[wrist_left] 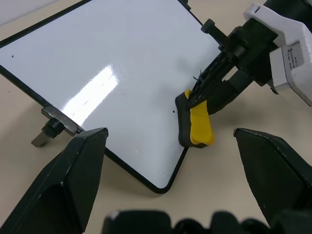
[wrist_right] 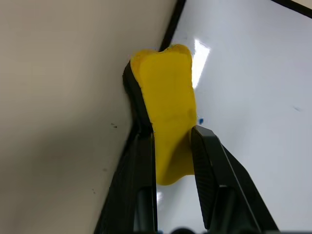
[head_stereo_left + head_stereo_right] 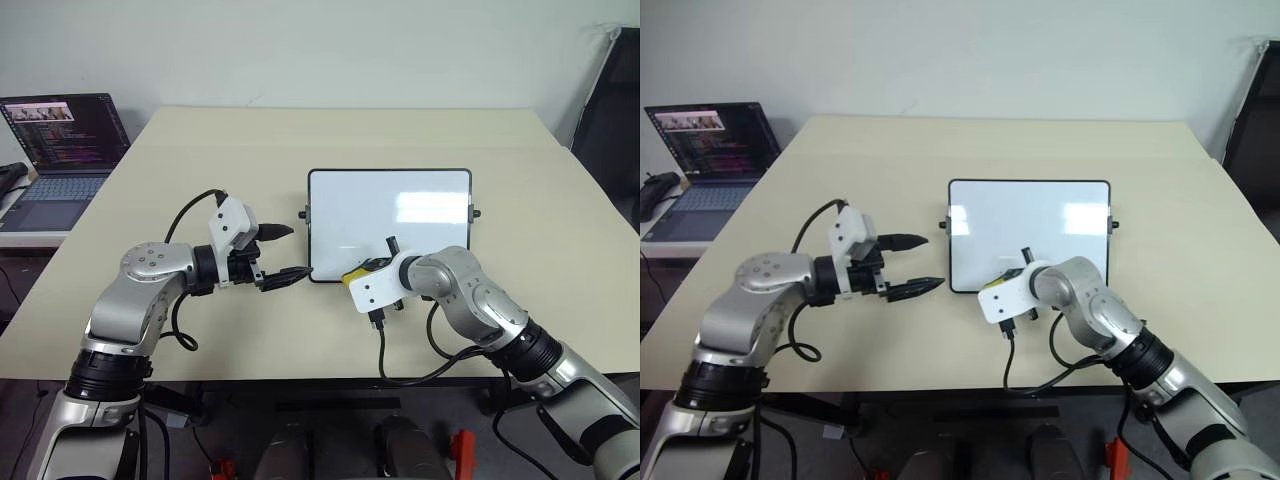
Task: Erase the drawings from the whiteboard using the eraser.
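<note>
While the head views are hiding it, the right wrist view is showing a faint blue speck (image 2: 200,120) beside the eraser (image 2: 165,112). The right gripper (image 2: 171,141) is pinching the eraser at the whiteboard (image 3: 390,215) edge; the left gripper (image 3: 283,254) is hanging wide open.

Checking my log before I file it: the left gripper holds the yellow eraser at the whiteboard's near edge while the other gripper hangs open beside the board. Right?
Wrong arm. The right gripper holds the eraser at the whiteboard's near edge, as the right wrist view shows; the left gripper hangs open beside the board.

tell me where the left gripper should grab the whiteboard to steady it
Probably the near-left frame edge of the whiteboard, by the black side knob, coming in from the board's left. The left gripper already waits open there, and the right gripper holds the eraser at the other side.
</note>
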Tool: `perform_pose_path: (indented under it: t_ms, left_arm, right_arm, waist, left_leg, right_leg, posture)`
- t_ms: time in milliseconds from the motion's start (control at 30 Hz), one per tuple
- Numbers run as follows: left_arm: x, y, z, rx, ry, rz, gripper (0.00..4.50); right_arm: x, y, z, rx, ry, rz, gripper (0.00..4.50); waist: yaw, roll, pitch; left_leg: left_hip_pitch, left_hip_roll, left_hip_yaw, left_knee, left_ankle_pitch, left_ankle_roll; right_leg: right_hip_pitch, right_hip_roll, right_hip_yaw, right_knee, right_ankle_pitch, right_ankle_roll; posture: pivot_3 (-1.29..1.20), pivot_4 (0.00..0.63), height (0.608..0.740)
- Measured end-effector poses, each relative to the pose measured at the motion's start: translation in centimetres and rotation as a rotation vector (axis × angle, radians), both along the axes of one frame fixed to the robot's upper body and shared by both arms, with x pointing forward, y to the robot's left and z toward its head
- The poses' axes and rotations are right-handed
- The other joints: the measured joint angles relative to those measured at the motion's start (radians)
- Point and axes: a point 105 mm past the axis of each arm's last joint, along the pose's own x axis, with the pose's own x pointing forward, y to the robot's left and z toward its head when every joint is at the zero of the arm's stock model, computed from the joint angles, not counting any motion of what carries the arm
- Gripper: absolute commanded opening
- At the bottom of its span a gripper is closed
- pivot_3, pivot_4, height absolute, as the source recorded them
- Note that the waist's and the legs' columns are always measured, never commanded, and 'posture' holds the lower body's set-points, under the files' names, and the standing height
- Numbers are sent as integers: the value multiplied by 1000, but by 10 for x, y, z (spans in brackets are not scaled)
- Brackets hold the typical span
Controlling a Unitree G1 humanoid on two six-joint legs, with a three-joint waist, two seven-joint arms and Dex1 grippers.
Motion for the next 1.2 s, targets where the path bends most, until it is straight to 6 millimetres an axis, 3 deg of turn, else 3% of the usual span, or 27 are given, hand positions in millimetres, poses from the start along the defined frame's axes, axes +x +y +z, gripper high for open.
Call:
perform_pose_path:
  t_ms: [533, 667, 833, 1033, 1200]
  left_arm:
    - [0, 1, 0, 5, 0, 6, 4500]
    - [0, 1, 0, 4, 0, 6, 4500]
    - [1, 1, 0, 4, -1, 8, 4500]
    - [1, 1, 0, 4, -1, 8, 4500]
    - [1, 2, 0, 4, 0, 8, 4500]
  right_arm:
    - [4, 12, -1, 117, 74, -67, 671]
    - [19, 27, 18, 190, -6, -86, 671]
    - [30, 27, 31, 224, -72, -115, 671]
    - [28, 24, 30, 207, -63, -109, 671]
    - [13, 11, 18, 127, 2, -79, 668]
  waist:
    - [-6, 0, 0]
    - [-7, 0, 0]
    - [-1, 0, 0]
    - [-1, 0, 0]
    - [6, 0, 0]
  left_leg:
    - [1, 0, 0, -1, 0, 0]
    - [1, 0, -1, -1, 1, -1]
    - [-1, 0, -1, -1, 1, -1]
    - [-1, 0, -1, -2, 1, -1]
    - [-1, 0, -1, -8, 1, -1]
  right_leg:
    - [0, 0, 1, 0, 0, -1]
    - [-2, 1, 1, 1, -1, -7]
    - [-3, 1, 0, 0, 0, -5]
    - [-3, 1, 0, -1, 1, -2]
    - [-3, 0, -1, -6, 0, -2]
  posture:
    - [0, 150, 740]
    - [0, 150, 740]
    - [0, 150, 740]
    - [0, 150, 740]
    - [0, 150, 740]
